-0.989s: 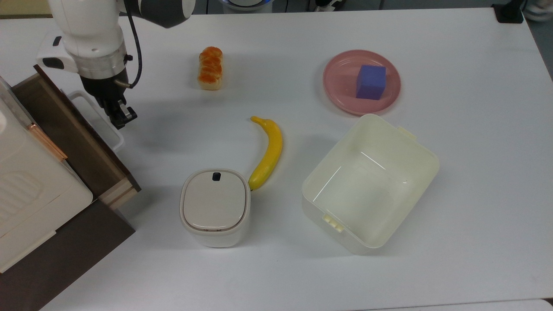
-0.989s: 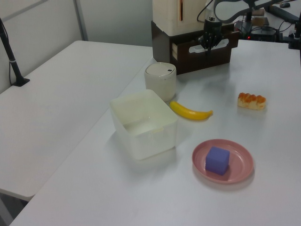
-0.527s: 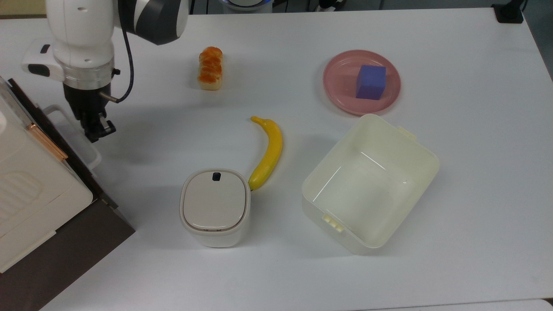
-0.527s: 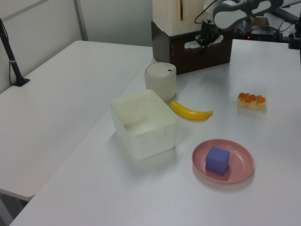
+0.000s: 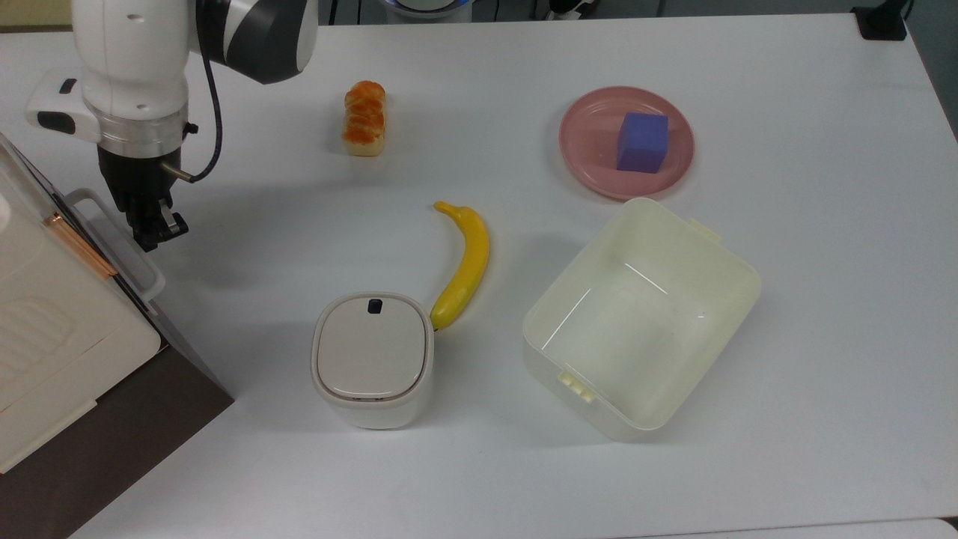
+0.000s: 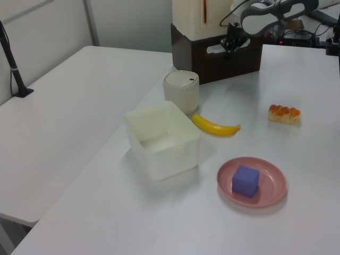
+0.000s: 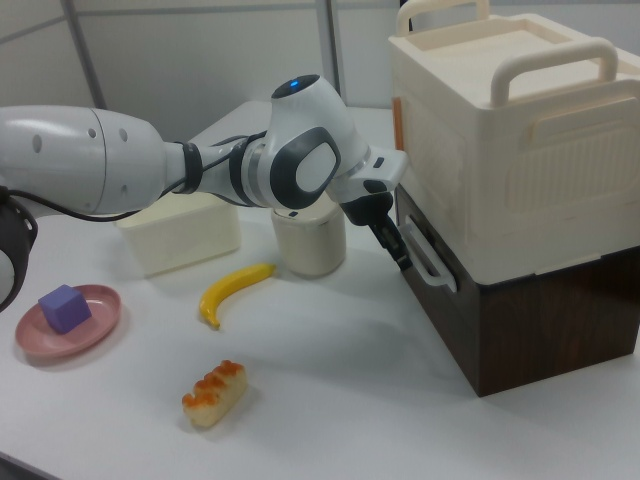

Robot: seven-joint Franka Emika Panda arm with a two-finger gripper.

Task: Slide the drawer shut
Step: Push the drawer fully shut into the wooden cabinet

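Note:
The drawer (image 7: 421, 286) sits pushed into the dark brown cabinet, its dark front panel about flush with the cabinet face. Its white loop handle (image 5: 142, 263) (image 7: 432, 268) sticks out from the front. My gripper (image 5: 156, 230) (image 7: 402, 258) (image 6: 231, 47) is shut, points down toward the drawer front, and its tip is right at the handle's upper end in the right view. Nothing is held between the fingers. The drawer's inside is hidden.
A white appliance (image 5: 45, 322) rests on the cabinet. On the table are a lidded white bin (image 5: 372, 359), a banana (image 5: 465, 262), a cream tub (image 5: 644, 314), a bread roll (image 5: 364, 117), and a pink plate (image 5: 591, 153) holding a blue block (image 5: 642, 142).
The drawer has slid into the cabinet, toward the top view's left, and its brown floor no longer shows. My gripper followed it leftward, staying at the handle.

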